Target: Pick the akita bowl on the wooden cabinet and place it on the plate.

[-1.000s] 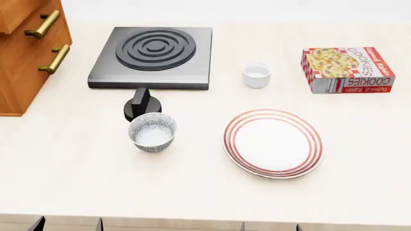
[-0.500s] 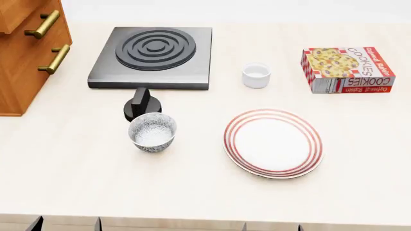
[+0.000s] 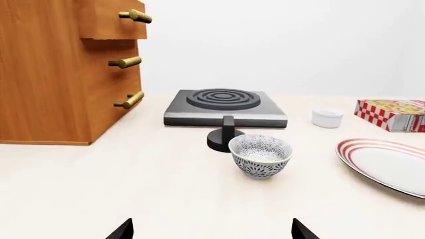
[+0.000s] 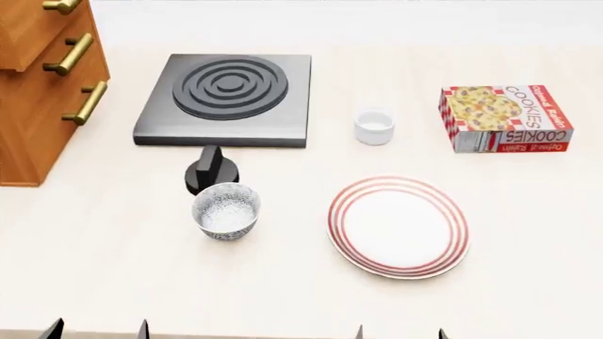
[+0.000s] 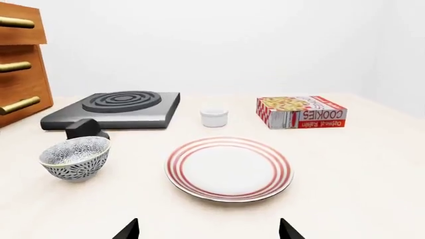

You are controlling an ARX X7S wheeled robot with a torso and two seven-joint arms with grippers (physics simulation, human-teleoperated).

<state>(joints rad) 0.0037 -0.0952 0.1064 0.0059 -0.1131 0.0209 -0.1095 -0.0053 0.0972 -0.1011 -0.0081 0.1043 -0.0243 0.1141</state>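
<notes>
The wooden cabinet (image 4: 38, 120) stands at the far left, also seen in the left wrist view (image 3: 47, 74); its top is out of view, so the akita bowl on it is out of view. A grey-and-white patterned bowl (image 4: 226, 210) stands upright on the table in front of a black knob. The plate (image 4: 399, 226), white with red rings, lies to its right with nothing on it. My left gripper (image 4: 98, 330) and right gripper (image 4: 399, 333) sit at the table's near edge, both open and holding nothing. The left gripper (image 3: 212, 231) faces the patterned bowl (image 3: 260, 155); the right gripper (image 5: 208, 230) faces the plate (image 5: 229, 168).
A black stove (image 4: 226, 92) sits at the back beside the cabinet, with its black knob (image 4: 211, 169) in front. A small white cup (image 4: 375, 127) and a cookies box (image 4: 504, 118) stand behind the plate.
The head view has shifted, so everything sits a little lower in the picture and more of the cabinet's drawers shows. Nothing on the table has moved.
</notes>
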